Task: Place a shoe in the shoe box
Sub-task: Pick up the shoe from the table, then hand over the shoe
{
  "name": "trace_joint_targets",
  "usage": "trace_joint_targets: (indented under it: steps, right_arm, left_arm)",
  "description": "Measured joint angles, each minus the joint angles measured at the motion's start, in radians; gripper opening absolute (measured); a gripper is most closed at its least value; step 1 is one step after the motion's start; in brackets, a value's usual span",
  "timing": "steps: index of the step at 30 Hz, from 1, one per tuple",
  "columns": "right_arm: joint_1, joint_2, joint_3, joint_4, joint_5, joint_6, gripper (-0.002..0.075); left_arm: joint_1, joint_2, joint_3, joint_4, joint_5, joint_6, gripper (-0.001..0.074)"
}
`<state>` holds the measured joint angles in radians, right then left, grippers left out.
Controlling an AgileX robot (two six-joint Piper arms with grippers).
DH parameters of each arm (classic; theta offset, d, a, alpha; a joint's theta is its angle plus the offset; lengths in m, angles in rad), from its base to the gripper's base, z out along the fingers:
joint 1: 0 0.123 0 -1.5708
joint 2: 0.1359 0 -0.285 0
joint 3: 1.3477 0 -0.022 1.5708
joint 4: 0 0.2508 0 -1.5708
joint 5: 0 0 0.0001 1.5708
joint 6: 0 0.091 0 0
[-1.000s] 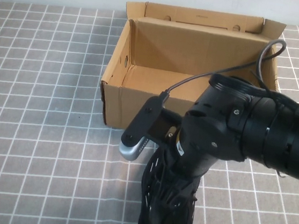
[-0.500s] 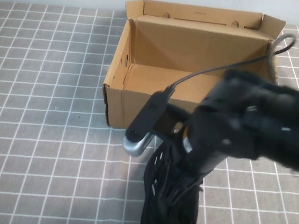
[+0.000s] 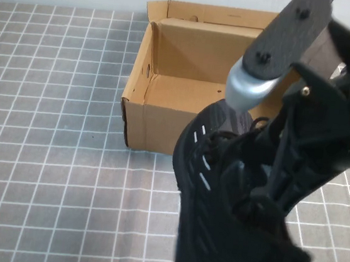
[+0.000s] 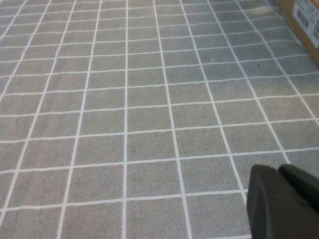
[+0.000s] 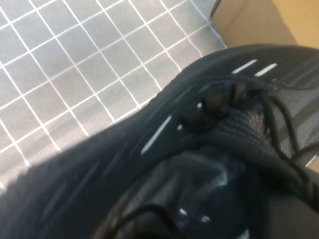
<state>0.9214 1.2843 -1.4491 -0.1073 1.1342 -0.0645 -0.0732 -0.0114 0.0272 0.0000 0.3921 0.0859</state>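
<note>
A: Where is the shoe [image 3: 225, 193]?
B: At six o'clock of the shoe box [image 3: 167, 86], clamped in the right gripper [image 3: 270, 180], above the desk [image 3: 46, 154].
A: The left gripper [image 4: 284, 201]?
B: Closed, empty, over the desk.

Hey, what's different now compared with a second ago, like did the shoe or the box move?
The right claw has shut on the shoe and lifted it off the table; its toe now overlaps the shoe box's front wall. The arm has risen toward the camera. The box stayed put and open, and the left claw is shut, low over the tiled cloth.
</note>
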Motion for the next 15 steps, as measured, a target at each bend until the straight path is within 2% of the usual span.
trace_joint_targets:
  steps: [10, 15]
  right_arm:
    - [0.0, 0.049, -0.111, 0.0, 0.079, 0.0, -0.0006]
    - [0.0, 0.104, -0.162, -0.002, 0.093, 0.0, -0.0006]
  left_arm:
    - [0.0, 0.0, 0.0, 0.0, -0.041, -0.01, -0.0004]
    - [0.0, 0.0, 0.0, -0.296, -0.27, -0.111, -0.0004]
